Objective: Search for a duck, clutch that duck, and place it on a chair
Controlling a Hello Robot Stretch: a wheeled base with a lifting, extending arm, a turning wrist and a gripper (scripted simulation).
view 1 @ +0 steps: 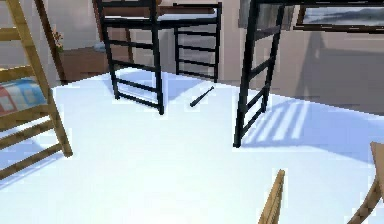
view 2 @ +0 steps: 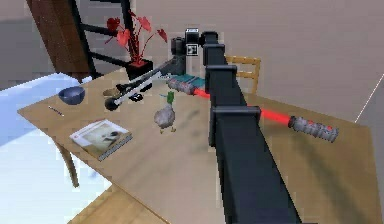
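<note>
A small grey duck (view 2: 165, 114) with a dark green head stands upright on the wooden table (view 2: 150, 170), near its middle. My dark arm (view 2: 235, 130) rises from the bottom edge across the table. At its far end the gripper (view 2: 136, 91) lies over the tabletop, up and left of the duck in the picture. With the table and small things behind it, I cannot tell whether it holds anything. A wooden chair (view 2: 246, 70) stands at the table's far side, just right of the arm's end.
On the table lie a red and grey bat (view 2: 300, 125), a book (view 2: 102, 138), a blue bowl (view 2: 70, 95) and a red-leaved potted plant (view 2: 140, 45). Ahead, black bunk frames (view 1: 140, 60) and a wooden one (view 1: 30, 90) stand on pale floor; a dark stick (view 1: 203, 96) lies between.
</note>
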